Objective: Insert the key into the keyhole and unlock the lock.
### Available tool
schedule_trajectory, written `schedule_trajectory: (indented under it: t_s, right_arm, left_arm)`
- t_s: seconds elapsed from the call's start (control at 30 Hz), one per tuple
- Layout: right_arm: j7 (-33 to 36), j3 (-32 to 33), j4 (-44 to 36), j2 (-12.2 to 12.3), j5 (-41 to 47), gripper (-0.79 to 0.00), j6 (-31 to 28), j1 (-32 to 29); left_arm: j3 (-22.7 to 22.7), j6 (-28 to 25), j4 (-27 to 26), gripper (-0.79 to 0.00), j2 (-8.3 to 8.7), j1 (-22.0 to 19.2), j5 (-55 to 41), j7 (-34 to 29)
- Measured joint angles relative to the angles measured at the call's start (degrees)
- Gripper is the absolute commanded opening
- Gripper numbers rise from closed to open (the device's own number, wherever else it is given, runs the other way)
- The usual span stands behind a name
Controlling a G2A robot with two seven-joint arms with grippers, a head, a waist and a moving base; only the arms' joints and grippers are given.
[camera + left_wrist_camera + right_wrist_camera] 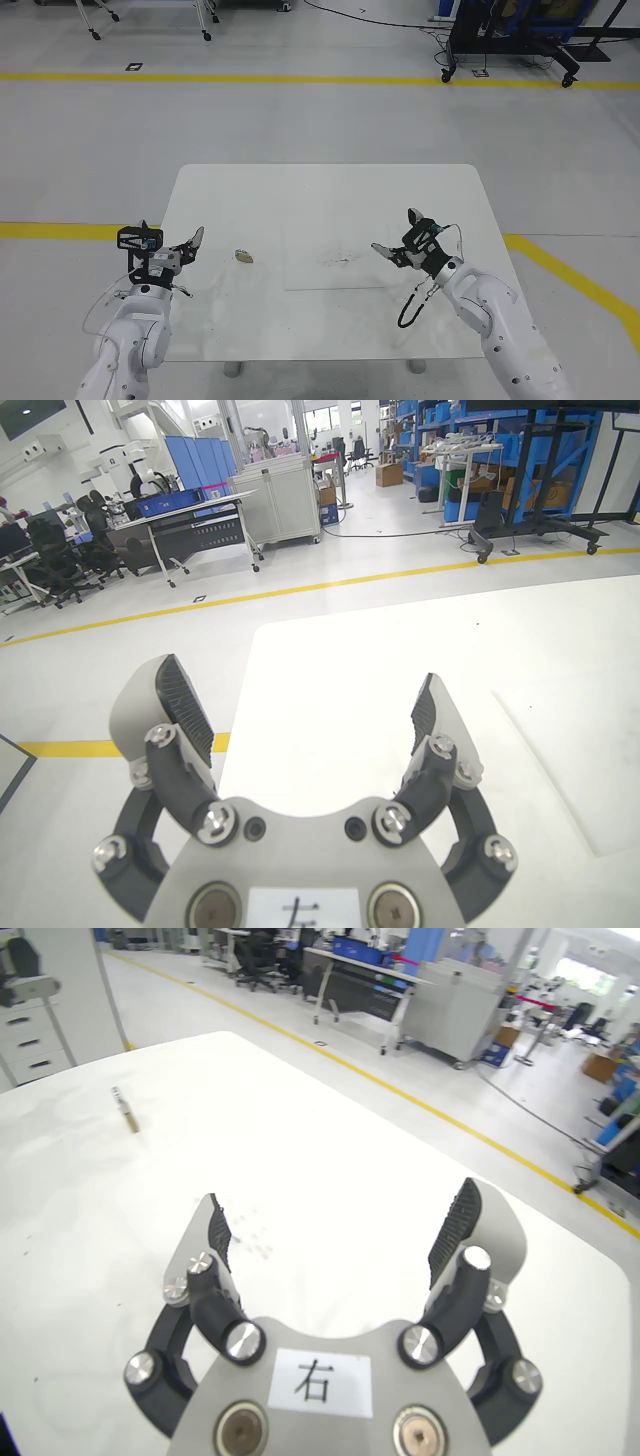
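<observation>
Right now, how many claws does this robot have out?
2, both open and empty above the table: the left claw at its left edge, the right claw over its right side.

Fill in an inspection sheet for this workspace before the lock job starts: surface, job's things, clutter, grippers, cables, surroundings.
Surface: white table, top plain.
Job's things: brass lock lying flat, nearer the left gripper; faint marks mid-table, too small to tell whether they are the key.
Clutter: nothing seen.
Grippers: left gripper open, holding nothing, at the table's edge; right gripper open, holding nothing, over the table.
Cables: black cable loop on the right arm; loose cables on the floor beyond.
Surroundings: yellow floor lines; wheeled stand past the table.
</observation>
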Motion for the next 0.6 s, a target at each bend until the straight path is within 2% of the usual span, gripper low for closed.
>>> schedule_trajectory:
  t_s: [0.2,0.43,0.5,0.53,0.6]
  right_arm:
    - [2.09,-8.26,10.07,-1.12,5.05,0.000,-12.21,8.67]
    - [6.23,-15.10,21.02,-2.35,8.27,0.000,-21.86,18.07]
    - [7.05,-16.20,24.02,-2.53,7.92,-0.326,-23.86,20.37]
    - [7.66,-16.58,25.14,-2.61,7.44,-0.394,-23.73,21.29]
    - [9.03,-17.64,26.33,-2.80,5.18,-0.419,-22.02,22.97]
  left_arm:
    - [0.00,0.00,0.00,0.000,0.00,0.00,0.00,0.00]
    - [0.00,0.00,0.00,0.000,0.00,0.00,0.00,0.00]
    - [0.00,0.00,0.00,0.000,0.00,0.00,0.00,0.00]
    - [0.00,0.00,0.00,0.000,0.00,0.00,0.00,0.00]
    - [0.00,0.00,0.00,0.000,0.00,0.00,0.00,0.00]
